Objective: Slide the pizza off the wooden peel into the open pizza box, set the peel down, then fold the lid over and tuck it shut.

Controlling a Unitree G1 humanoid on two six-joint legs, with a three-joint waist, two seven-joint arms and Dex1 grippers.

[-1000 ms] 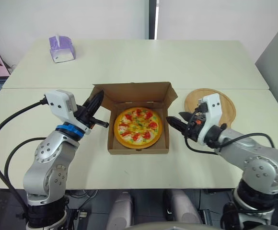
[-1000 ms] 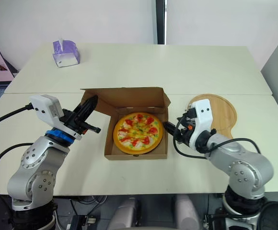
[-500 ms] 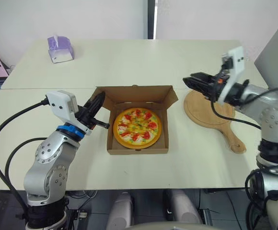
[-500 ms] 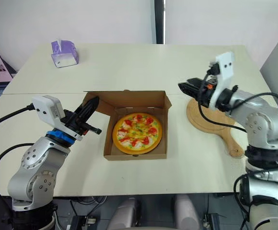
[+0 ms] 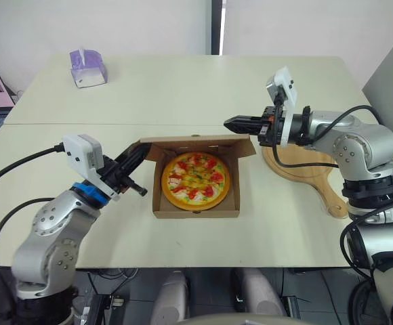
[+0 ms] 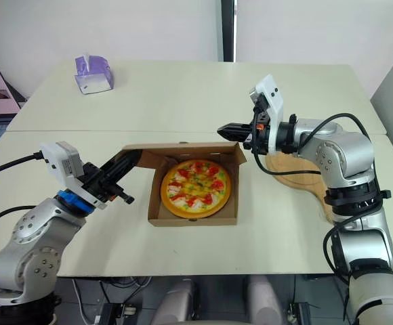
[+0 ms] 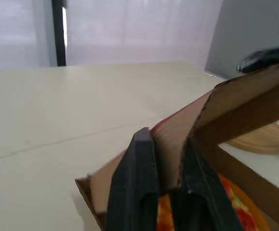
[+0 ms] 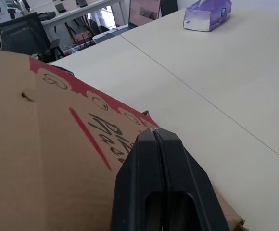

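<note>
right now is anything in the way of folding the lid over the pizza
Nothing visible does. The pizza lies flat inside the box and the peel rests apart, to its right. The left gripper pinches the lid at its left flap; the right gripper, shut, is by its right corner.

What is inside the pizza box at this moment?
A whole pizza with red and green toppings lies flat in the pizza box, filling most of its base. The cardboard floor beneath it is covered, so anything under the pizza cannot be seen.
</note>
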